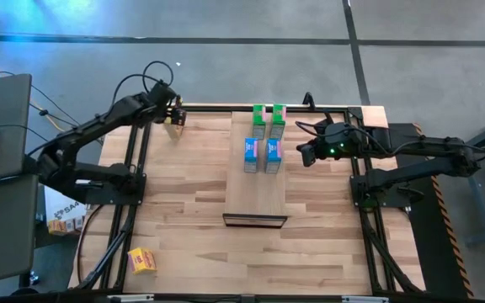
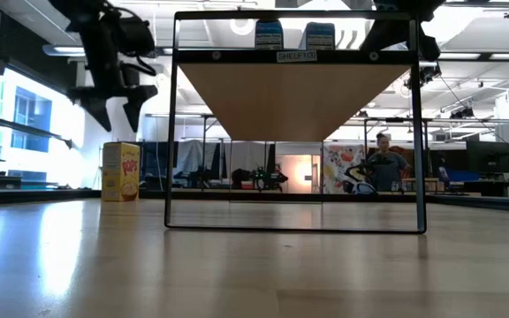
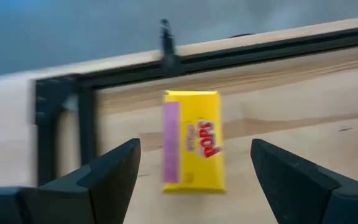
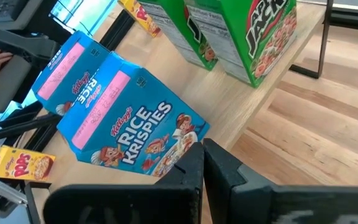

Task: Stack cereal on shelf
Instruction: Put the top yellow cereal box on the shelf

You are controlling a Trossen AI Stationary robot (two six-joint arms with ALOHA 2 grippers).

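Four boxes are up on the pale long wooden shelf panel (image 1: 258, 181), so you're on the fifth: the small yellow cardboard Pops cereal box (image 3: 192, 140), standing on the butcher-block surface (image 1: 183, 219) well left of that shelf. Your left pincer (image 3: 194, 171) hangs well away from it, jaws spread wide. Move over it, drop, straddle, squeeze. Beside the shelf's right edge, the right pincer (image 4: 202, 163) sits pinched closed, empty.

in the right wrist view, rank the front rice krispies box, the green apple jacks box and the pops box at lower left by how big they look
1. Front Rice Krispies box, largest, but nearest the camera.
2. Green Apple Jacks box, cropped by the frame, so its rank against the first is unsure.
3. Pops box, smallest, but farthest away.
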